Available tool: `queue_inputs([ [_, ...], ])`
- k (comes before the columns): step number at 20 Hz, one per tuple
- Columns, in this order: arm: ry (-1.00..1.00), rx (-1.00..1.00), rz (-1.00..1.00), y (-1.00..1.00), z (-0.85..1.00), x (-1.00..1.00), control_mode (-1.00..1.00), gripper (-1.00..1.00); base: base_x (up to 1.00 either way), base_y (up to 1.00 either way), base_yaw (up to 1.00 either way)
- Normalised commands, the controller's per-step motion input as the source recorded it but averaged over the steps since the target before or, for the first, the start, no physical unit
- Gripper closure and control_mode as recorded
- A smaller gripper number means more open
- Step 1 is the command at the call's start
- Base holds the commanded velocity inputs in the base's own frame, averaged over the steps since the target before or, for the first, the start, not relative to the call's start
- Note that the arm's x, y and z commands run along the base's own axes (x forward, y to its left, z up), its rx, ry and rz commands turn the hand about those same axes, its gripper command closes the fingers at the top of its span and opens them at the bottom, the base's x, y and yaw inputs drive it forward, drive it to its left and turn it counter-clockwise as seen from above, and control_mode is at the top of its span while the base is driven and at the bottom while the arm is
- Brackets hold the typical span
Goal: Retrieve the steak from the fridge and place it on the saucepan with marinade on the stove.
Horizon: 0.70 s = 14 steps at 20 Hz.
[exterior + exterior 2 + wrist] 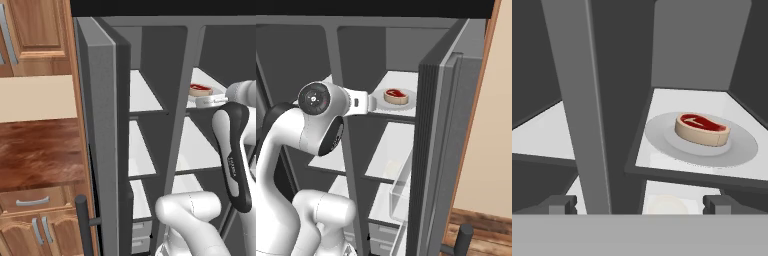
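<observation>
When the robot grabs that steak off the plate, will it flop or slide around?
The steak looks thick and flat-bottomed, so it probably will not roll or tip. Being meat, it may sag a little and feel slippery. It sits loose on a smooth grey plate, so a sideways nudge from the open gripper could slide it.

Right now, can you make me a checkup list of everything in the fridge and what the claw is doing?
Surface: white top shelf on the fridge's right side, doors open.
Job's things: steak lies on a grey plate on that shelf.
Clutter: pale round food on the shelf below.
Claw: claw open, short of the steak, holding nothing.
Cables: nothing seen.
Surroundings: wooden cabinets and drawers beside the fridge.
</observation>
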Motion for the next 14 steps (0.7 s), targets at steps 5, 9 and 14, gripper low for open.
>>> queue_inputs([
  [5, 0.0, 0.0, 0.0, 0.0, 0.0, 0.0, 1.0, -1.0, 0.5, -0.8, 0.0],
  [9, 0.0, 0.0, 0.0, 0.0, 0.0, 0.0, 1.0, -1.0, 0.39, -0.89, -0.04],
  [14, 0.0, 0.0, 0.0, 0.0, 0.0, 0.0, 1.0, -1.0, 0.31, -0.85, -0.15],
])
